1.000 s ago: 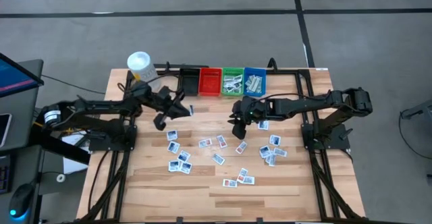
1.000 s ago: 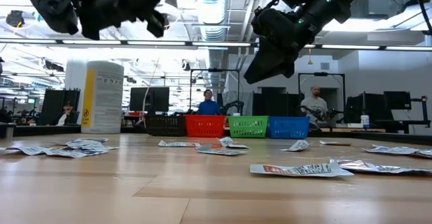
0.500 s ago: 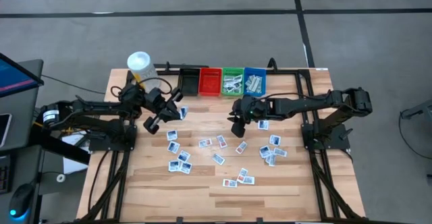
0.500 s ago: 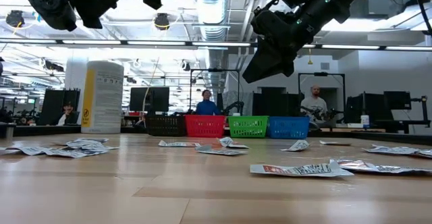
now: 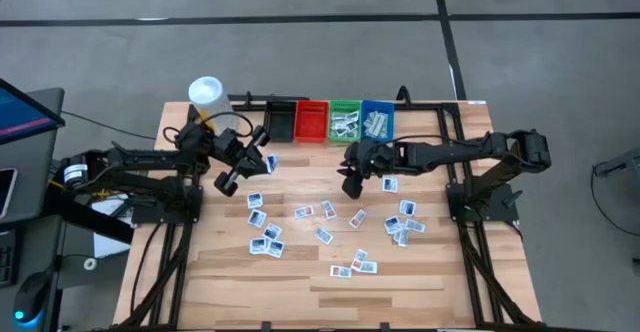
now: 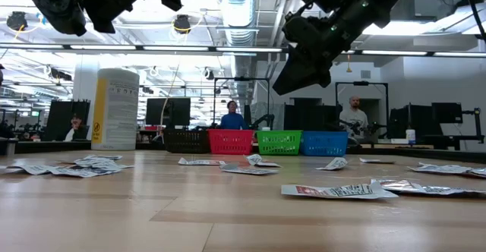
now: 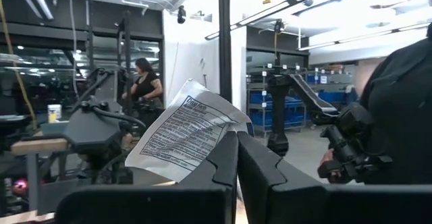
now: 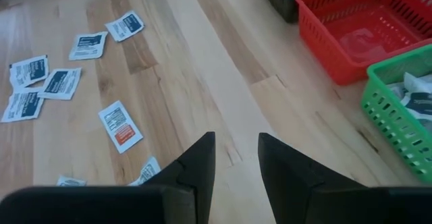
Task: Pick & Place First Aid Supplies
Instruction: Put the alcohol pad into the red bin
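I am pinching a packet (image 7: 185, 137) in my closed left gripper (image 5: 232, 175), upper left of the high view. My right gripper (image 8: 236, 158), jaws apart and empty, is hovering mid-frame. Next I must carry it to the bins (image 5: 344, 120).

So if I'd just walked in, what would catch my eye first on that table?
Probably the white packets scattered over the middle of the wooden table, and the row of bins at its far edge: black, red, green, blue. Then the left gripper, raised above the table, pinching one packet in shut fingers, while the right gripper hovers open and empty near the bins.
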Robot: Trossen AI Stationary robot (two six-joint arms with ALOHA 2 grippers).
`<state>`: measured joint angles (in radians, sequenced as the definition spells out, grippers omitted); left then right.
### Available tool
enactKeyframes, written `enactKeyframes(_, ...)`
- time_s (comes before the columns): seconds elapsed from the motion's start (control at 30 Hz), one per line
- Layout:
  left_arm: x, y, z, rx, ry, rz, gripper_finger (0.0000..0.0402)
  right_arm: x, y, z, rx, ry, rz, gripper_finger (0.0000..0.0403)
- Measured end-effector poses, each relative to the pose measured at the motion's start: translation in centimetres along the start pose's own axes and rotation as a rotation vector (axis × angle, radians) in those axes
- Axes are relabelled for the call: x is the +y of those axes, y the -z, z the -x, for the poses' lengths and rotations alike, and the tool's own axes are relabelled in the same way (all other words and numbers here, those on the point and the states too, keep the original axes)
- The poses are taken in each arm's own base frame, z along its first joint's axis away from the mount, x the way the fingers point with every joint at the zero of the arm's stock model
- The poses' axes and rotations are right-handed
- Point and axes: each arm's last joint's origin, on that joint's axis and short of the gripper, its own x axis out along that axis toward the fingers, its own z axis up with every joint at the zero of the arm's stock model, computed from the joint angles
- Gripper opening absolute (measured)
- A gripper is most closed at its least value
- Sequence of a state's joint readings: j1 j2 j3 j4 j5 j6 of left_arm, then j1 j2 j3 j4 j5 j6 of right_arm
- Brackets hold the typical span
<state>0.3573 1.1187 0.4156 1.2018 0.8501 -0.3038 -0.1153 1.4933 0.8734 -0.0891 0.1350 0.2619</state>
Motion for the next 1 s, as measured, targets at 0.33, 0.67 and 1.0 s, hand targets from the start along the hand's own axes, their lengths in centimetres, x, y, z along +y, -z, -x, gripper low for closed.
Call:
enactKeyframes(0.33, 1.7, -0.8, 0.8, 0.025, 0.000, -0.054, 0.0008, -1.2, -0.4, -0.1, -0.020, 0.032, -0.027, 0.0107)
enactKeyframes(0.67, 6.4, -0.2, 0.2, 0.113, 0.066, -0.030, 0.0008, -3.2, -0.9, -0.3, -0.035, 0.083, -0.072, 0.0107)
enactKeyframes(1.0, 13.4, 0.6, 1.3, 0.166, 0.005, -0.022, 0.0008, -4.5, -1.0, -0.3, -0.023, 0.118, -0.098, 0.0107)
